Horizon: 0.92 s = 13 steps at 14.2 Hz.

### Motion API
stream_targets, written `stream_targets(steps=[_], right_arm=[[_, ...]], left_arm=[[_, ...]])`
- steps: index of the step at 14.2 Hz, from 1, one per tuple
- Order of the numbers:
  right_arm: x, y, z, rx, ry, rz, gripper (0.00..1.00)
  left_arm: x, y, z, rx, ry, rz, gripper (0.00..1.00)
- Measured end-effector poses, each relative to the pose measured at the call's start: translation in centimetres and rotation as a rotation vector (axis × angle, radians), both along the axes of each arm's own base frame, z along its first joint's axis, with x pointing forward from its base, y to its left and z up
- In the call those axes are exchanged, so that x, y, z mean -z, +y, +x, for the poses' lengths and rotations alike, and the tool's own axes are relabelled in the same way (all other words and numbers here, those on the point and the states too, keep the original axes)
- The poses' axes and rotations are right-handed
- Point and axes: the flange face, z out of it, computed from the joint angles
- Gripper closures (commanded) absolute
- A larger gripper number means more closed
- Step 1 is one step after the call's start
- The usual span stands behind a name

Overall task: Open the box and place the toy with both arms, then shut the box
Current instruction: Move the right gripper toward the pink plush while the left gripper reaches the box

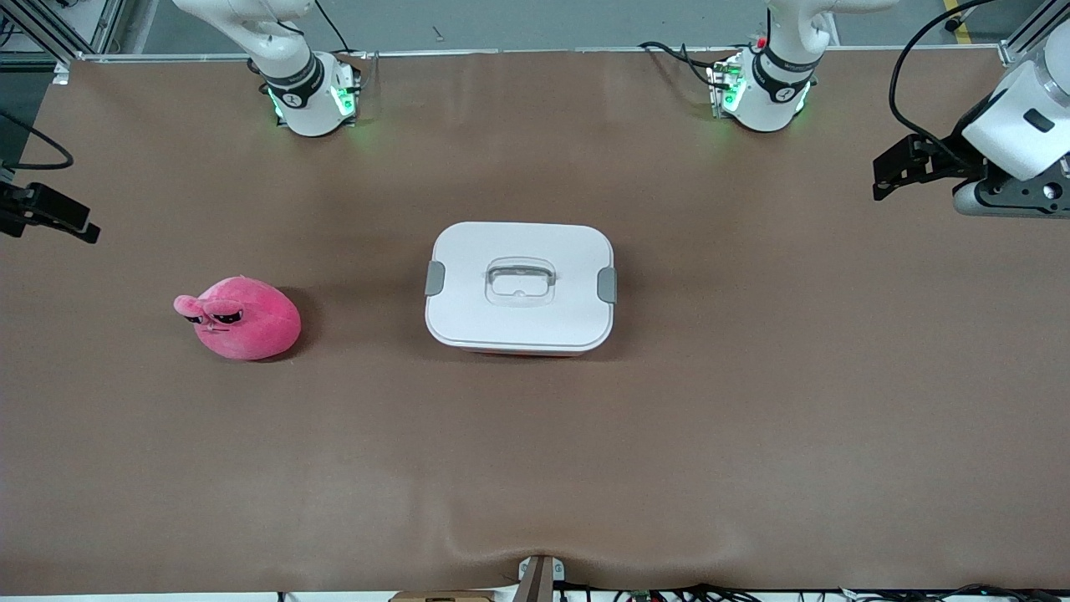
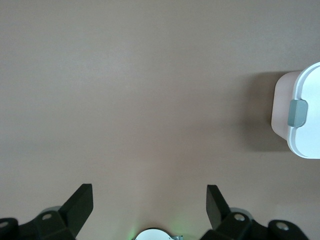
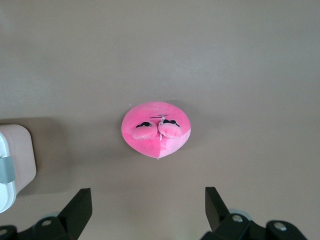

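Box (image 1: 520, 286) lidded at mid-surface (image 1: 752, 418); toy (image 1: 241, 318) beside it, toward right arm's end. Left hand (image 2: 150, 202) and right hand (image 3: 148, 202) both spread wide, empty, high over the surface.

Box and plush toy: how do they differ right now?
The box is a white-lidded rounded rectangle, rigid, lid on; the plush toy is a round, soft, hot-pink ball with a face. The box is the bigger one, mid-table; the toy lies toward the right arm's end. Both rest untouched on the table.

Robot lab: brown-covered table (image 1: 752, 418), aluminium frame (image 1: 50, 29), trailing cables (image 1: 907, 75).
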Motion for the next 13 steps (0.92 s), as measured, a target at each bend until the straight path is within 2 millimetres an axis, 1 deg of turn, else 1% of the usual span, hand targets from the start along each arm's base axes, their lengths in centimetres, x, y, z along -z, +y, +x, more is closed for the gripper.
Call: stream_targets(steps=[1, 2, 8, 10, 13], right_arm=[[0.0, -0.4, 0.0, 0.003, 0.000, 0.001, 0.00], [0.0, -0.3, 0.0, 0.001, -0.001, 0.002, 0.00], [0.0, 0.5, 0.1, -0.014, -0.001, 0.005, 0.00], [0.0, 0.7, 0.1, -0.017, -0.001, 0.005, 0.00], [0.1, 1.2, 0.2, -0.028, 0.001, 0.006, 0.00]], left_arm=[[0.0, 0.0, 0.0, 0.000, 0.000, 0.000, 0.00], [0.0, 0.0, 0.0, 0.000, 0.000, 0.000, 0.00], [0.3, 0.0, 0.1, -0.004, 0.005, 0.001, 0.00], [0.9, 0.2, 0.6, -0.008, 0.012, 0.001, 0.00], [2.4, 0.3, 1.5, -0.010, 0.033, 0.002, 0.00]])
